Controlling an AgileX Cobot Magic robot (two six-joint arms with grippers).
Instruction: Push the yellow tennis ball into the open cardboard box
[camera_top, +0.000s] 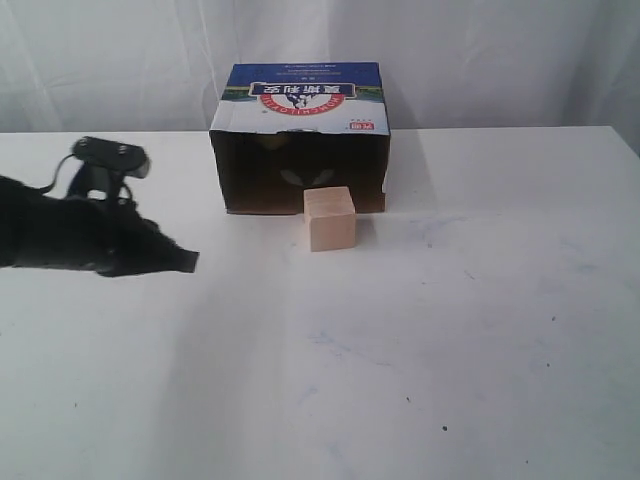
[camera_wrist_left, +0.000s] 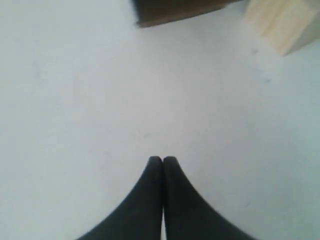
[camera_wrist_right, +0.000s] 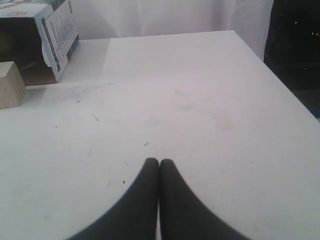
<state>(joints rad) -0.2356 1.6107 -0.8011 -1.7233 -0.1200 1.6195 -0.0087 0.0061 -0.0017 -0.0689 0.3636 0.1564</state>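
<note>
Open cardboard box (camera_top: 300, 95) well apart from closed left jaws

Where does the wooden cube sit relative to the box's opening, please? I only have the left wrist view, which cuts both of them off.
Observer: The wooden cube stands on the table just in front of the open cardboard box, right of the middle of its opening.
Operator: Thank you. Is the yellow tennis ball anywhere outside the box?
Observer: No ball shows on the table in any view, and the box's inside is too dark to tell what it holds.
Operator: And what is the right pincer doing?
Observer: The right pincer is shut on nothing, over bare table away from the box and cube.
</note>
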